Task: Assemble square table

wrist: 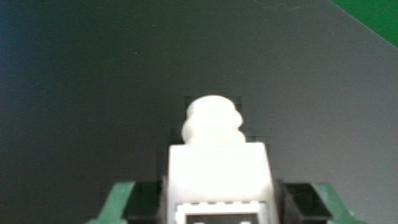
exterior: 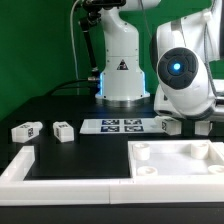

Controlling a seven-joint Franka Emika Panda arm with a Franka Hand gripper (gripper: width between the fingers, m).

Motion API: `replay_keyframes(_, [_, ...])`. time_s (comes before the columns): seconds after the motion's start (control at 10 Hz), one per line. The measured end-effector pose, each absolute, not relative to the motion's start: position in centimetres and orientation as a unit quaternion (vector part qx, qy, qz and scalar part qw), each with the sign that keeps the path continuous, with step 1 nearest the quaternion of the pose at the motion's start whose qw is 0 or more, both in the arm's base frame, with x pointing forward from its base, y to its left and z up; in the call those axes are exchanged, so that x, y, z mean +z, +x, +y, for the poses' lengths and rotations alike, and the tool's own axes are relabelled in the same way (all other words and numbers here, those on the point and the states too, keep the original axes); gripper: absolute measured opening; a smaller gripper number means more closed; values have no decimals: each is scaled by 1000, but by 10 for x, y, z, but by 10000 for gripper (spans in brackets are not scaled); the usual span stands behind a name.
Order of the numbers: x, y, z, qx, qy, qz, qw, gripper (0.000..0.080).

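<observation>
In the wrist view my gripper (wrist: 215, 208) is shut on a white table leg (wrist: 215, 150). The leg's rounded screw tip points away over the dark table, and the green fingers (wrist: 121, 205) stand on either side of it. In the exterior view the white square tabletop (exterior: 176, 160), with round corner sockets, lies at the front right. Two tagged legs (exterior: 25, 129) (exterior: 63, 130) lie at the left. The arm's wrist (exterior: 180, 70) hangs low at the right and hides the gripper. Another white block (exterior: 168, 125) lies under it.
The marker board (exterior: 122, 125) lies in the middle, in front of the robot base (exterior: 122, 75). White border rails (exterior: 40, 172) run along the front left. A green backdrop stands behind the black table.
</observation>
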State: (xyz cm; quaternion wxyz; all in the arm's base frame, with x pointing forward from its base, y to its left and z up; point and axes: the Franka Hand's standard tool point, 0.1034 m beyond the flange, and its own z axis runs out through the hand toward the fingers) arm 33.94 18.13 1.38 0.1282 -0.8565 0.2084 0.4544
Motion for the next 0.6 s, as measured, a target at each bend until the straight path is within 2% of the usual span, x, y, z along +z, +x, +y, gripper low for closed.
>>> replay_keyframes(0.3, [19,341,178,459,-857,197,127,284])
replay_keyframes(0.4, [37,356,169,453,-864,177,128,284])
replay_keyframes(0.6, [89,385,153,447,-868,161,145,284])
